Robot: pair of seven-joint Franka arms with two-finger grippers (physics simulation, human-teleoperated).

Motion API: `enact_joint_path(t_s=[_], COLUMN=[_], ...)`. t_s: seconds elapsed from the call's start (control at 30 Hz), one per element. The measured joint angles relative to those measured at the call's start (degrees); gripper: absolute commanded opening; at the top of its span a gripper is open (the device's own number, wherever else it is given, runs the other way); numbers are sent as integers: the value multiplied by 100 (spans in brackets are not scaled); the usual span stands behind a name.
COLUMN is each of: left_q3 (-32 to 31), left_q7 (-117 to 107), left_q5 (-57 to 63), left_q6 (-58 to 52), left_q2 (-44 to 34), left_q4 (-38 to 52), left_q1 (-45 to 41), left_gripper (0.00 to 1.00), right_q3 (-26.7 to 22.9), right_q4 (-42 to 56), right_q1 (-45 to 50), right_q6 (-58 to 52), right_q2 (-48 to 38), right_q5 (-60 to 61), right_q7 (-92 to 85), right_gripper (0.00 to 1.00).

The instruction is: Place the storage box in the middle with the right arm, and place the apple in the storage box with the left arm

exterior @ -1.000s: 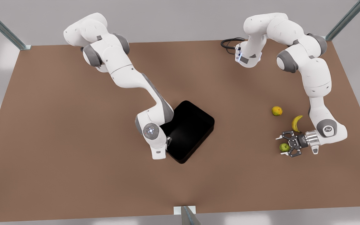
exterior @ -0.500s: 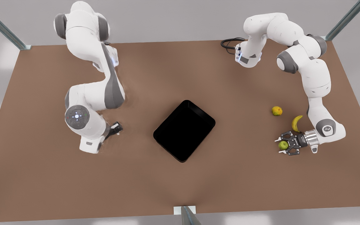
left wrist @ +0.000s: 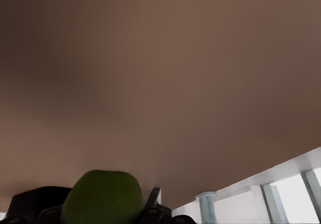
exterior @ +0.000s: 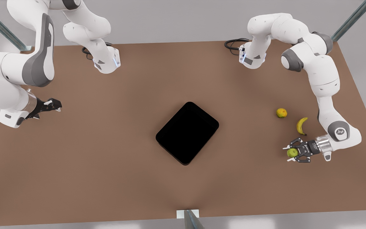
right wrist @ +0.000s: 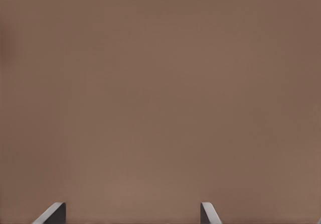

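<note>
The glossy black storage box [exterior: 187, 132] lies alone at the table's middle, turned at an angle. The green apple [exterior: 292, 153] is at the front view's right, and my left gripper [exterior: 290, 153] is shut on it. In the left wrist view the apple [left wrist: 103, 199] sits between the black fingers [left wrist: 150, 209]. My right gripper [exterior: 57, 105] hangs open over the table's edge at the front view's left, far from the box. Its two fingertips [right wrist: 52, 212] stand wide apart over bare table with nothing between them.
A yellow banana [exterior: 301, 125] and a yellow-orange round fruit [exterior: 281, 113] lie just beyond the left gripper. The brown table [exterior: 106, 165] stretches wide around the box. A black cable [exterior: 233, 44] loops at the far edge by the left arm's base.
My right arm let go of the box and swung far toward the front view's left. The box stayed in the middle. My left gripper closed on the apple and shifted slightly with it.
</note>
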Motion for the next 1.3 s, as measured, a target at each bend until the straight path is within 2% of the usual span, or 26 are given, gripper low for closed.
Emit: enact_joint_path(t_s=[0.1, 0.2, 0.27, 0.33, 0.43, 0.63, 0.83, 0.87, 0.9, 0.93, 0.97, 1.13, 1.23, 1.3], left_q3=[-479, -493, -483, -488, -479, -482, -487, -486, -487, -486, -492, -450, -328, -264], left_q7=[-164, -234, -688, -776, -1178, -2856, -4758, -4839, -4957, -5045, -5051, -4961, -4733, -4115], left_q5=[-71, -114, -53, -42, -47, 357, 1760, 1990, 2211, 2428, 2588, 2762, 2949, 3284], left_q6=[94, 110, 203, 244, 325, 1301, 2872, 2932, 3038, 3037, 3011, 2870, 2662, 1664], left_q2=[-495, -955, -1387, -1519, -1824, -2230, -2052, -2020, -1971, -1935, -1924, -1947, -2288, -2734], left_q4=[180, 190, 188, 187, 185, 449, 829, 829, 829, 829, 825, 827, 779, 758], left_q1=[-38, -435, -1079, -1180, -1778, -3271, -4746, -4879, -5016, -5118, -5197, -5169, -5070, -4674], left_gripper=[42, 42, 42, 42, 42, 42, 43, 45, 52, 90, 100, 100, 100, 100], right_q3=[-1, 0, 0, 0, 0, 0, 0, 0, 0, 0, 0, 0, 0, 0], right_q4=[-17, 0, 0, 17, 35, 34, 88, 88, 88, 88, 88, 88, 88, 96], right_q1=[-131, -73, -101, -83, -92, -89, -109, -106, -104, -106, -108, -107, -105, -106], right_q6=[0, 0, 0, 2, 6, 9, -1, 0, 0, 0, 0, 7, 9, 2], right_q2=[4, -4, -4, -4, -4, -4, -13, -13, -13, -8, -4, -3, -3, -3], right_q5=[-1, -62, -62, -60, -60, -62, -62, -62, -62, -62, -62, -62, -62, -62], right_q7=[-18, -14, -11, -14, -19, -19, -54, -54, -54, -54, -54, -54, -54, -54], right_gripper=[100, 100, 100, 100, 100, 100, 100, 100, 100, 100, 100, 100, 100, 100])
